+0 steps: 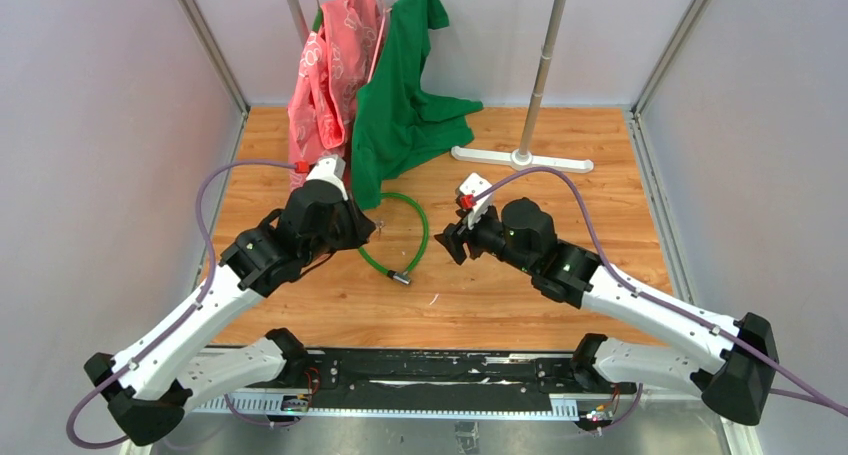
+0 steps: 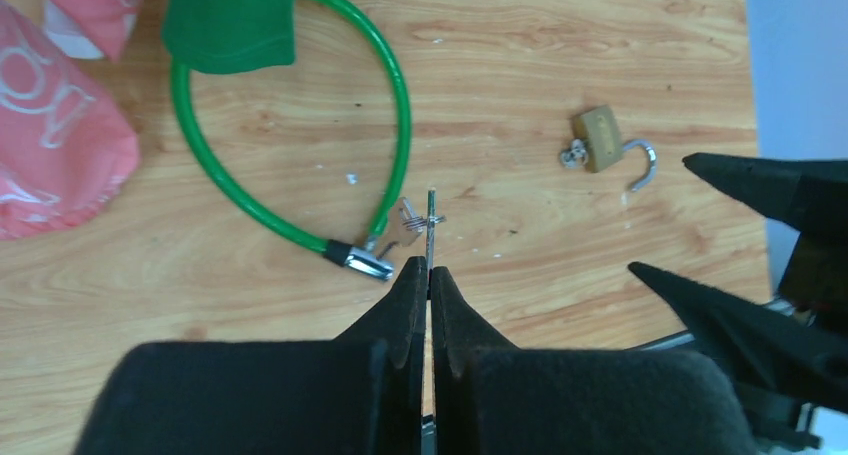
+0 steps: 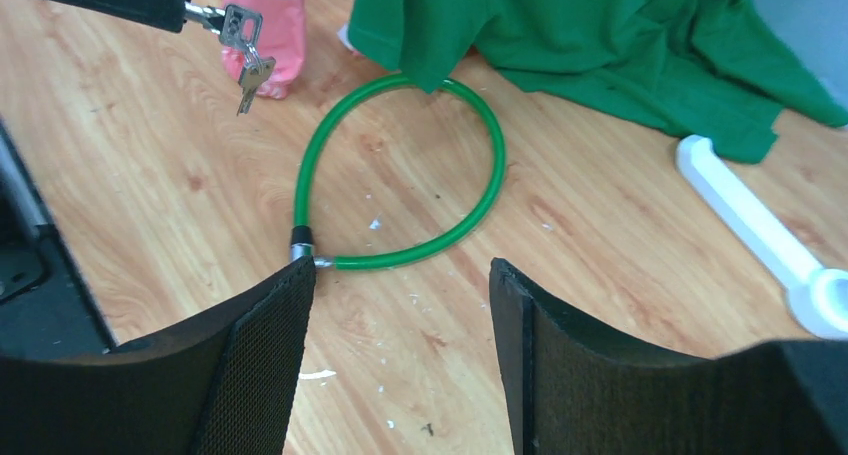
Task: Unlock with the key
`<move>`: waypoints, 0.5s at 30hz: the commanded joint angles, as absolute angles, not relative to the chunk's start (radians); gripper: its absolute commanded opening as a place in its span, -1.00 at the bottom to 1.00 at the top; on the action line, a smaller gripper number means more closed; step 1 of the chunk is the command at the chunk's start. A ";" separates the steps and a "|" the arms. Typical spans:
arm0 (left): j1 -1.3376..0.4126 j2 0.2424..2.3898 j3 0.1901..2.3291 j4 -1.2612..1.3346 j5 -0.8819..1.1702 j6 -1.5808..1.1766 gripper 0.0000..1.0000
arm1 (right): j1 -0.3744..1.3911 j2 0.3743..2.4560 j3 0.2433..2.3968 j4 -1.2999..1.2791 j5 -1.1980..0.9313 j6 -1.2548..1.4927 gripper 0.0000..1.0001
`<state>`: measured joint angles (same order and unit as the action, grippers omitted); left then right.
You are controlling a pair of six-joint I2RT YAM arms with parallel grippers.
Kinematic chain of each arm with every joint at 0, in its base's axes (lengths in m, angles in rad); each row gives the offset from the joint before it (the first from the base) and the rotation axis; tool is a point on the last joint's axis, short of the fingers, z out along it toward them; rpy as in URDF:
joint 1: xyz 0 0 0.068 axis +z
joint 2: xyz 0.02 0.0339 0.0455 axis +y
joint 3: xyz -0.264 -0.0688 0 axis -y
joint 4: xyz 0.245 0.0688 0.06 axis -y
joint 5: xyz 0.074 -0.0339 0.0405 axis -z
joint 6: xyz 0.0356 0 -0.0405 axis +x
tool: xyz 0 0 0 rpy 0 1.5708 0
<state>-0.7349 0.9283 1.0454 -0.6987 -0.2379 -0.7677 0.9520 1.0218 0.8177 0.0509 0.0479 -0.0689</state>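
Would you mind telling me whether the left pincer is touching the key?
Touching: the left wrist view shows the left pincer closed on the key, which sticks out from between its fingertips.

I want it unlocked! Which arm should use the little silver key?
Left, probably: the left gripper pinches the small silvery key near the green cable lock's metal end; the right gripper is open, empty.

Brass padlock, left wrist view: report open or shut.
Open. The small brass padlock has its silvery shackle swung out, one end free.
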 commanded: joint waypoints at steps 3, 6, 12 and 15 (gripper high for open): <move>-0.727 0.887 1.046 -0.808 -0.283 -0.566 -1.00 | 0.920 1.003 0.812 0.015 -0.141 0.069 0.36; -0.727 0.879 1.053 -0.811 -0.252 -0.519 -1.00 | 0.920 0.993 0.819 0.010 -0.132 0.078 0.39; -0.727 0.799 1.027 -0.701 -0.042 -0.388 -1.00 | 0.872 0.988 0.825 -0.023 -0.243 0.059 0.31; -0.727 0.788 1.033 -0.692 0.012 -0.337 -1.00 | 0.842 0.973 0.817 -0.017 -0.358 0.068 0.29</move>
